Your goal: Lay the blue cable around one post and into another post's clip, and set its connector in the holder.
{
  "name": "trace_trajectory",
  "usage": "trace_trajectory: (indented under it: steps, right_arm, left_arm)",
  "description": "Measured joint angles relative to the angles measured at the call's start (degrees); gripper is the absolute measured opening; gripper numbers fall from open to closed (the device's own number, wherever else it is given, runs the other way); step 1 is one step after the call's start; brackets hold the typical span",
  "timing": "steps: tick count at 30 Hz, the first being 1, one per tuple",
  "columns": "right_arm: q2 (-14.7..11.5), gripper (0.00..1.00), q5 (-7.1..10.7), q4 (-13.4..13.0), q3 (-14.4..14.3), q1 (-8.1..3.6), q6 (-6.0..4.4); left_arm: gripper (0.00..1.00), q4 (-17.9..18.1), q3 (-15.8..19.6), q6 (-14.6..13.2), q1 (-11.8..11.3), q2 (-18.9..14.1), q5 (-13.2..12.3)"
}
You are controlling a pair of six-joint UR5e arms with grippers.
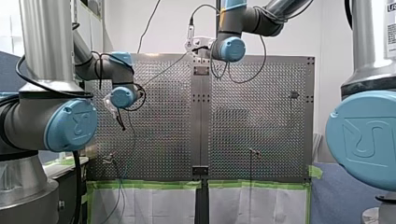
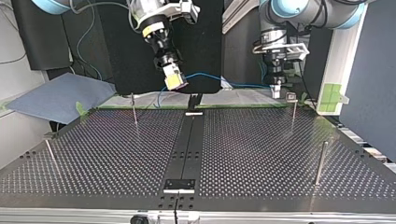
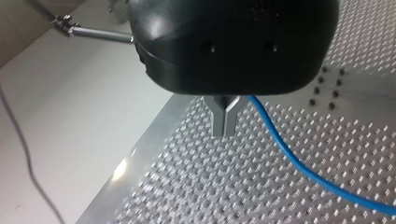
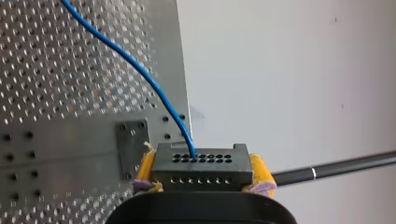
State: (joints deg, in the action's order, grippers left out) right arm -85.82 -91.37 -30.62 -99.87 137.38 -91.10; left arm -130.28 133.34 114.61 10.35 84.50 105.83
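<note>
The perforated table [image 2: 102, 154] is split by a dark central strip [image 2: 186, 144], and everything here is placed from that strip.

My right gripper [image 2: 173, 78] hangs above the strip's end nearest the arms. Its yellow pads are clamped on the two sides of the black connector [image 4: 201, 169]. My left gripper [image 3: 224, 123] hangs well off to the top view's right of the strip, over the same table edge. Its metal fingers are pressed together, and I judge that they pinch the cable higher up, since the line comes out just beside them.

The blue cable [image 3: 299, 168] leaves the connector's holed face and runs sideways away from the strip to my left gripper. Its long axis therefore lies along the table edge, crossing the strip rather than following it. It touches no post yet.

The post with a clip [image 2: 293, 112] stands on the same side of the strip as my left gripper and just beside it. A bare post [image 2: 134, 109] stands on the other side. The left arm is therefore the nearer one for the routing.

A small screwed plate [image 4: 133, 147] sits on the strip beside the connector. I cannot tell whether it is the holder.
</note>
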Motion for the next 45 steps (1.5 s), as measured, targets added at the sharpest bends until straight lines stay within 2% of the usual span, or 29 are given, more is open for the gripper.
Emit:
trace_trajectory:
  steps: [8,12,18,22,29,32,37,45]
  right_arm:
    - [3.87,0.0,0.56,-0.66,3.13,1.65,0.16]
    - [4.39,0.0,1.08,-0.77,4.38,2.14,-0.04]
    - [4.78,0.0,1.26,-1.05,6.25,2.64,-0.3]
    - [5.49,0.0,1.35,-0.94,7.65,2.81,-0.45]
    - [8.42,0.0,2.01,0.52,11.15,3.48,-0.52]
    - [9.1,0.0,2.13,0.63,12.5,3.87,-0.73]
    - [9.68,0.0,2.72,0.86,14.41,4.35,-1.42]
    - [10.59,0.0,3.45,2.96,18.31,4.51,-2.21]
  left_arm:
    - [0.0,-1.96,-3.17,1.57,-4.25,-1.62,2.89]
    - [0.0,-2.95,-4.52,2.01,-6.38,-2.49,4.2]
    - [0.0,-4.97,-5.88,2.4,-8.16,-4.19,4.72]
    - [0.0,-6.79,-6.72,2.02,-9.31,-5.91,5.07]
    - [0.0,-9.69,-8.51,0.29,-11.04,-8.26,5.36]
    - [0.0,-10.09,-9.3,-0.1,-11.73,-8.35,5.19]
    - [0.0,-10.08,-10.55,-0.28,-12.76,-7.21,3.44]
    - [0.0,-9.76,-13.03,-0.69,-14.05,-4.61,2.79]
